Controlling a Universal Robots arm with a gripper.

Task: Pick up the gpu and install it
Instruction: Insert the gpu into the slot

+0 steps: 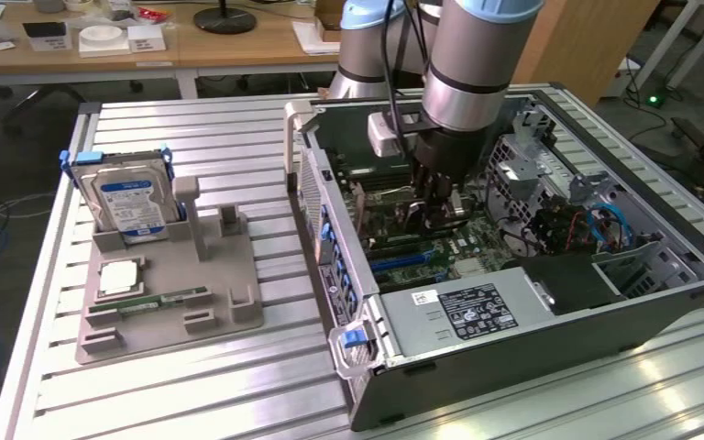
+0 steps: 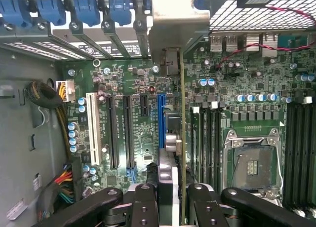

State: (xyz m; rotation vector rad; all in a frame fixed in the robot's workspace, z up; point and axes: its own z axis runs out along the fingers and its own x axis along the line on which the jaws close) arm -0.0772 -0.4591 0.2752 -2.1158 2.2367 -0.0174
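I am reaching down into the open computer case (image 1: 645, 302), which lies on its side on the slatted metal table (image 1: 267, 82), toward the exterior view's right, with a grey parts tray (image 1: 169, 293) beside it on the left holding a hard drive (image 1: 132, 206) upright and a memory stick (image 1: 162, 300) flat. Behind the table stands a wooden desk (image 1: 242, 41) in an office room. My gripper (image 2: 180, 197) is closed on the gpu (image 2: 182, 138), pinching its upper edge, so the thin card hangs edge-on over the motherboard (image 2: 247, 89), just beside the blue expansion slot (image 2: 161, 121), its metal bracket (image 2: 177, 27) near the case's rear slots. I judge the card light, stiff and fragile: best held by its bare edges, clear of components and contacts.
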